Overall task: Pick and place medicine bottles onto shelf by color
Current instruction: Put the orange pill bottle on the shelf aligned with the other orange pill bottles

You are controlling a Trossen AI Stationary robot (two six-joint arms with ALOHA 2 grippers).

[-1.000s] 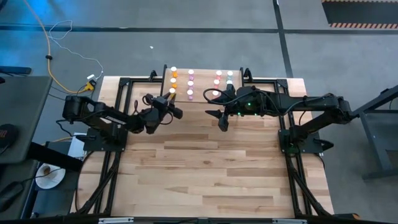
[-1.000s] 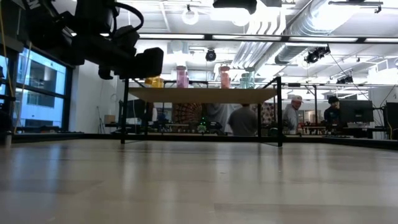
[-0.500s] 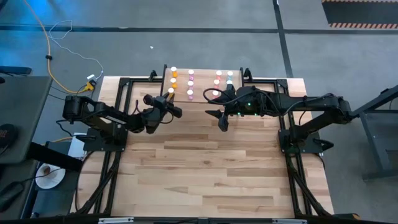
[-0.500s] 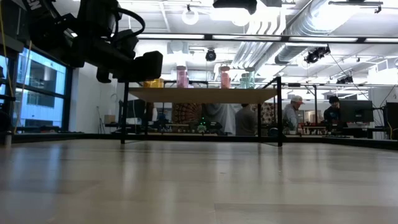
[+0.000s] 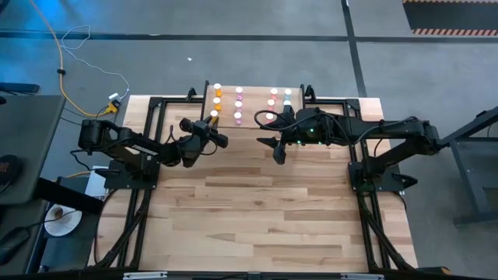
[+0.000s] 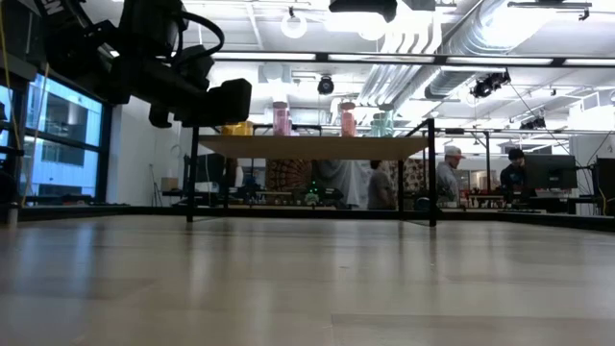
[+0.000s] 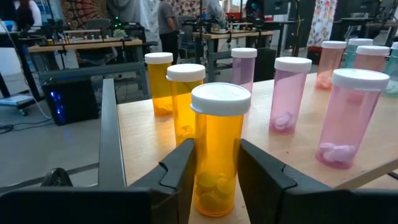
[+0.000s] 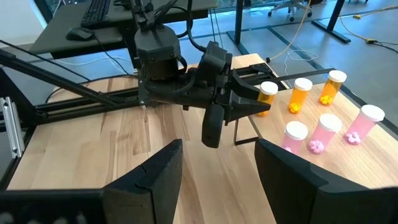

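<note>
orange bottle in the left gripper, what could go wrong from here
1. The left gripper holds the orange bottle at the shelf edge; released too far out, it might tip off.
2. A second orange bottle stands close behind; pushing in could knock it over.

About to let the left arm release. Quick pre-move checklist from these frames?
1. Left pincer shut on the orange, white-capped medicine bottle: ok.
2. Held bottle upright: ok, cap level in the left wrist view.
3. Bottle at the right column: ok, two more orange bottles stand just behind it, with the pink bottles beside them.
4. Bottle base resting on the small light-wood shelf on black legs: cannot tell, the fingers hide the base.
5. Right pincer clear of the drop spot: ok, open and hanging over the tabletop in front of the shelf's other end.
6. Neighbouring bottles undisturbed: ok, all standing.
</note>
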